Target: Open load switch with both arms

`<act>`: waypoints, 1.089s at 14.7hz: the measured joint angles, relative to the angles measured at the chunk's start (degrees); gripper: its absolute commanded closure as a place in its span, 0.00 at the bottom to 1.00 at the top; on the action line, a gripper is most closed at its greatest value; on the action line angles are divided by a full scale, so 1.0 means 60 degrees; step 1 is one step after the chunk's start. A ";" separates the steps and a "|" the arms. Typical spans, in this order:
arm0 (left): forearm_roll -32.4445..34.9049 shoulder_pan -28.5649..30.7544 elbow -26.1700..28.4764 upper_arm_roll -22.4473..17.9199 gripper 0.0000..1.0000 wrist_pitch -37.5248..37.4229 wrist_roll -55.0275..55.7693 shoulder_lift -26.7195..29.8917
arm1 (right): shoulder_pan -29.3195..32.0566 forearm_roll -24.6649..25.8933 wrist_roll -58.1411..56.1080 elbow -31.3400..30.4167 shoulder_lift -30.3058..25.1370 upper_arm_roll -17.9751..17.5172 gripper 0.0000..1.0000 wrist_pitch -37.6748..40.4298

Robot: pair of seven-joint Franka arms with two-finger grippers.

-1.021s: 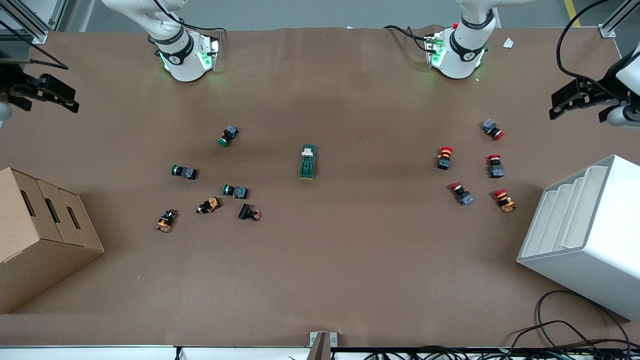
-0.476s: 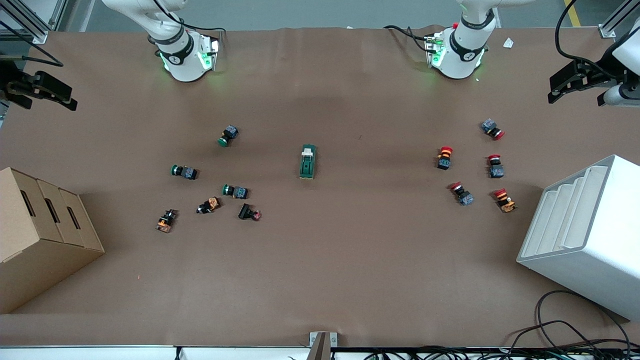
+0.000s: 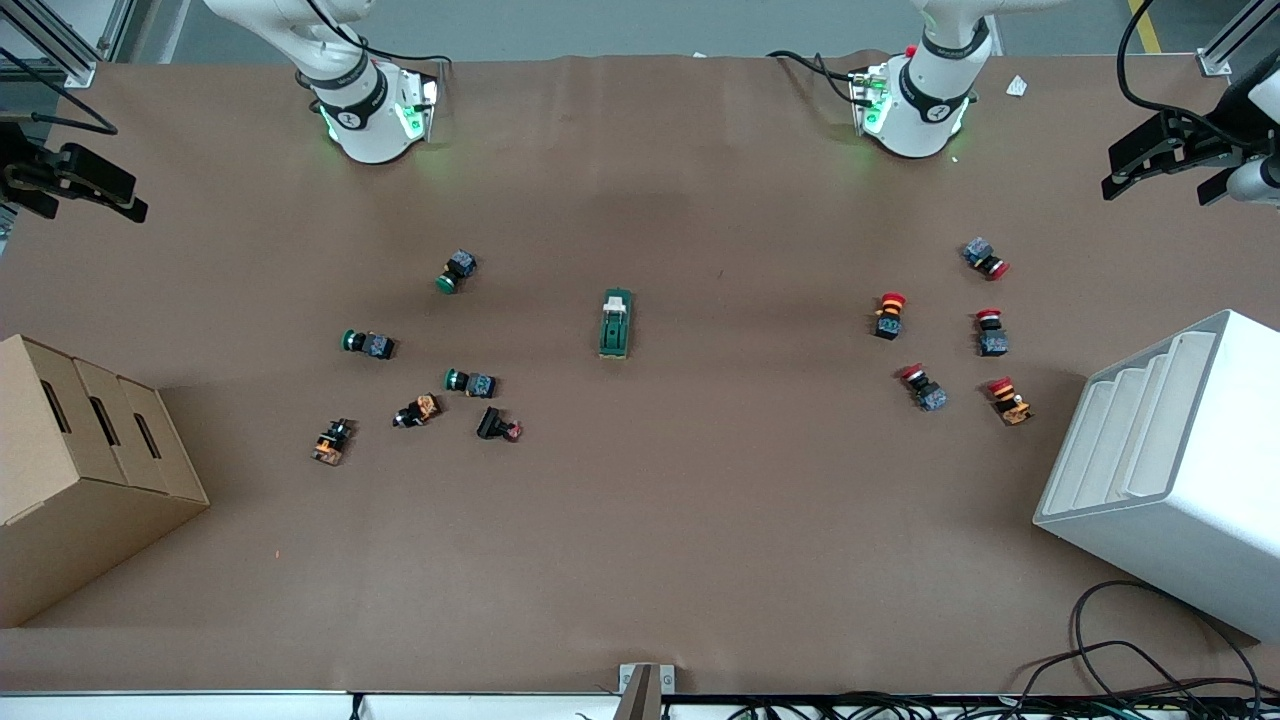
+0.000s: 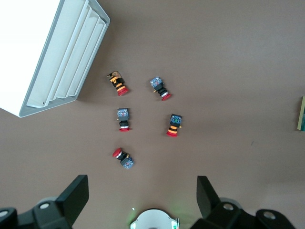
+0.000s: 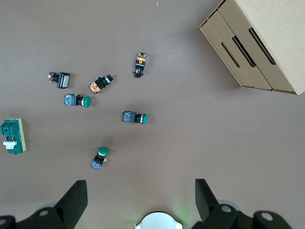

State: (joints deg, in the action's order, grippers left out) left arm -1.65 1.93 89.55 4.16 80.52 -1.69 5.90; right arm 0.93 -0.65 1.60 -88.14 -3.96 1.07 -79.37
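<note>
The load switch (image 3: 616,323), a dark green block with a cream toggle at the end toward the robots' bases, lies flat at the middle of the table, with neither gripper touching it. It also shows in the right wrist view as the load switch (image 5: 13,136), and only its edge (image 4: 302,113) shows in the left wrist view. My left gripper (image 3: 1155,178) hangs open, high over the table's edge at the left arm's end. My right gripper (image 3: 88,198) hangs open, high over the edge at the right arm's end. Both hold nothing: left gripper (image 4: 140,196), right gripper (image 5: 139,199).
Several green and orange push buttons (image 3: 470,381) lie toward the right arm's end, and several red ones (image 3: 888,315) toward the left arm's end. A cardboard box (image 3: 90,470) and a white ribbed tray (image 3: 1170,470) stand at the two ends, nearer the camera.
The left gripper has drifted toward the robots' side along the table edge. The right gripper has edged slightly outward. The load switch and the buttons have not moved.
</note>
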 measured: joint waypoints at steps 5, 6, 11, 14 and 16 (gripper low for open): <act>-0.0017 -0.0020 0.0688 0.0067 0.00 0.0318 0.0001 0.0452 | 0.0000 -0.0014 -0.0186 0.0000 0.0000 0.0010 0.00 -0.0004; -0.0020 -0.0031 0.0747 0.0077 0.00 0.0356 0.0010 0.0515 | 0.0000 -0.0014 -0.0192 0.0000 0.0000 0.0010 0.00 -0.0004; -0.0024 -0.0066 0.0833 0.0228 0.00 0.0427 0.0307 0.0566 | 0.0000 -0.0014 -0.0250 0.0000 0.0000 0.0008 0.00 -0.0027; -0.0024 -0.0106 0.0843 0.0613 0.00 0.0428 0.0735 0.0567 | -0.0001 -0.0014 -0.0277 0.0000 0.0000 0.0003 0.00 -0.0176; -0.0024 -0.0139 0.0844 0.0688 0.00 0.0434 0.0804 0.0567 | -0.0001 -0.0014 -0.0283 0.0000 0.0000 0.0002 0.00 -0.0188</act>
State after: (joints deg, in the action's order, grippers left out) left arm -1.80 1.10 94.62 8.28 83.13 3.14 9.30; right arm 0.93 -0.73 -0.10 -88.14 -3.96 1.09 -80.49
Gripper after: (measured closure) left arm 0.000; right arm 0.000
